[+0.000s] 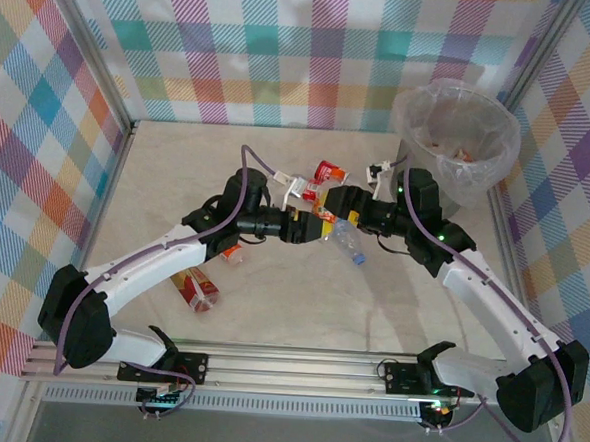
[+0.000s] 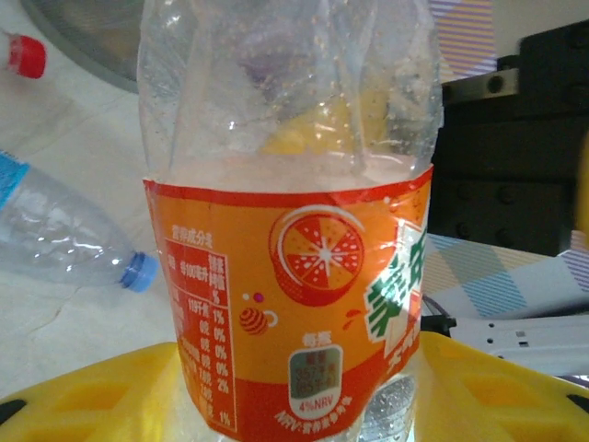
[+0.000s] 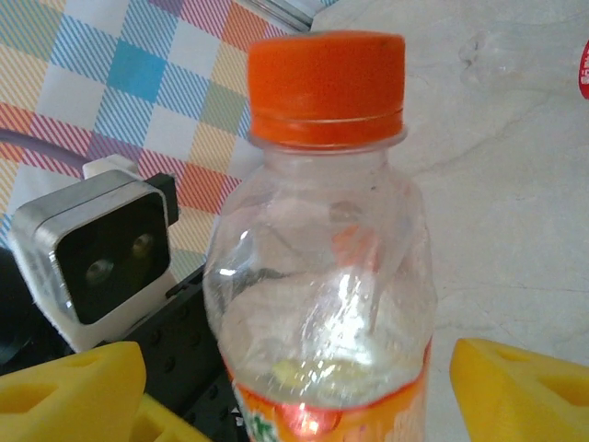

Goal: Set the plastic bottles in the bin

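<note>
Item: orange-label bottle [image 2: 285, 276], tabletop centre. Left tool [image 2: 294, 405] clamped on its label; right tool [image 3: 296, 378] open astride its shoulder. Advice: right grips firmly before left releases; bin [image 1: 483, 177] lies far right.

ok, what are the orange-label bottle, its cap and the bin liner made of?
The orange-label bottle: thin clear plastic, glossy, with creased walls. Its cap: opaque orange plastic, smooth, probably moulded. The bin liner: thin clear plastic film, judging by its crinkles.
</note>
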